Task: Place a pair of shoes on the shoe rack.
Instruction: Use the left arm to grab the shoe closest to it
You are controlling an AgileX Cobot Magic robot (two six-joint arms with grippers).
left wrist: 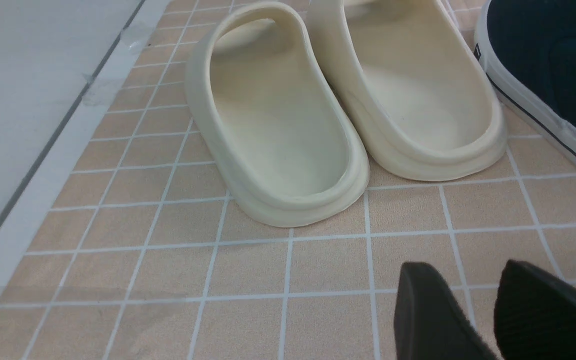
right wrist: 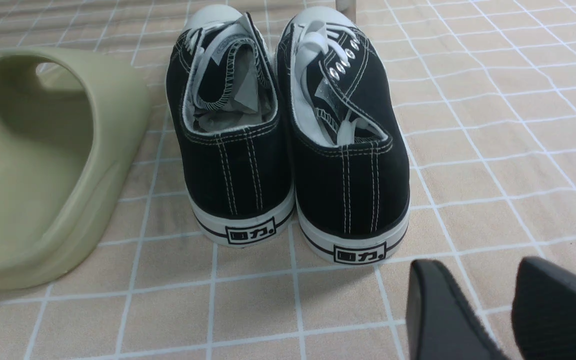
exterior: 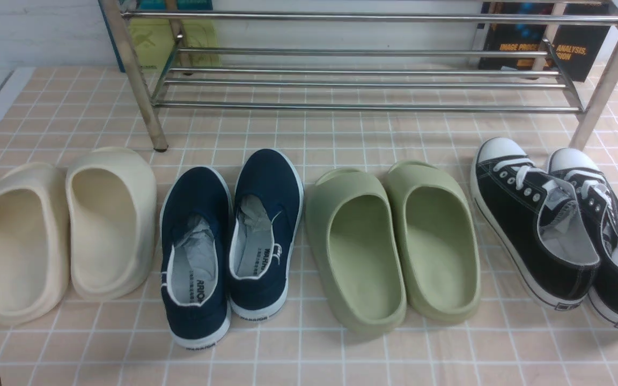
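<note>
Navy pair (exterior: 222,214): on the bench (exterior: 341,354) between cream slides (exterior: 67,230) and green slides (exterior: 395,241), near side of the shoe rack (exterior: 362,80), not yet lifted. Your left fingers (left wrist: 430,315) and right fingers (right wrist: 443,315): spread, empty. Next, likely steer both inward to the navy heels.

Bright, even light (soft shadows) — sharp.

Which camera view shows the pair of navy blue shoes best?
The front view: both navy blue shoes appear whole, side by side between the cream slides and the green slides. The left wrist view catches only one shoe's side; the right wrist view shows none.
</note>
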